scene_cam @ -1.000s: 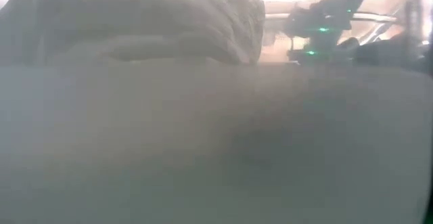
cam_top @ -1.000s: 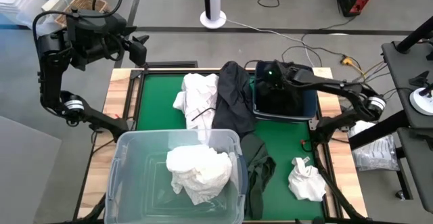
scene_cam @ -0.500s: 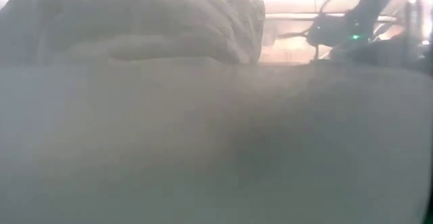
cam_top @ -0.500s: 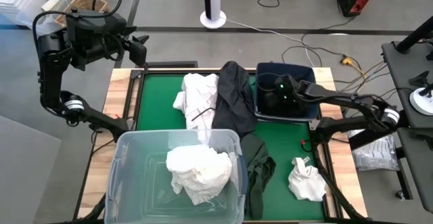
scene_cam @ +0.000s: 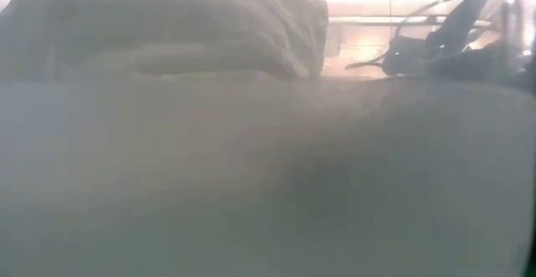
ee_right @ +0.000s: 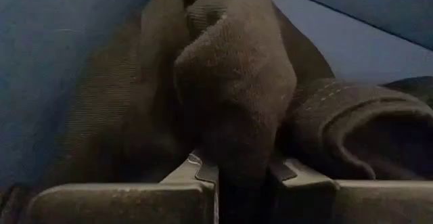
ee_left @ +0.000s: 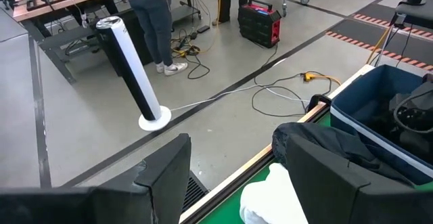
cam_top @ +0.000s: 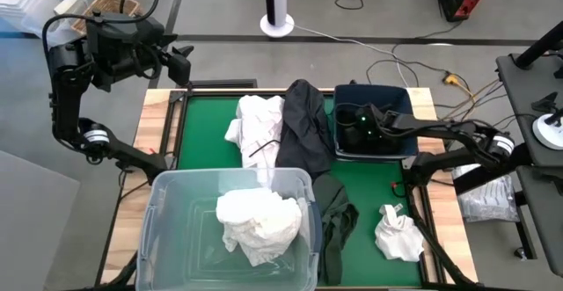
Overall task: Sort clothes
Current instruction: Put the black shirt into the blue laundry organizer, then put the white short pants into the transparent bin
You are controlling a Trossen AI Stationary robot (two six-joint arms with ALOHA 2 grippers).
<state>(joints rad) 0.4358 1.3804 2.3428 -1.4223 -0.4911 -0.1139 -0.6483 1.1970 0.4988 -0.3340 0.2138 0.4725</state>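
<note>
My right gripper (cam_top: 347,131) reaches down inside the dark blue bin (cam_top: 400,98) at the far right, shut on a dark garment (ee_right: 237,82) that lies bunched against the bin's wall. A white garment (cam_top: 259,124) and a black garment (cam_top: 304,124) lie on the green mat at the far middle. An olive garment (cam_top: 334,216) and a small white one (cam_top: 398,236) lie nearer. Another white garment (cam_top: 258,221) sits in the clear tub (cam_top: 167,203). My left gripper (cam_top: 180,62) waits open, high beyond the far left corner. My right gripper pinches a raised fold of the dark garment (ee_right: 238,160) between its two fingers (ee_right: 169,190). It comes slanting down from the table's right side. The cloth bulges out past the fingertips, and the rest of it rests on the garments in the bin.
The clear tub fills the near left of the table and blocks most of the low view (scene_cam: 251,168). The black garment's edge lies against the blue bin's left wall (cam_top: 332,120). Bare green mat (cam_top: 378,181) lies between the bin and the small white garment.
My right gripper has gone down into the blue bin and toward its near left side, tipping more steeply and rolling at the wrist. The dark garment has gone down with it into the bin.
</note>
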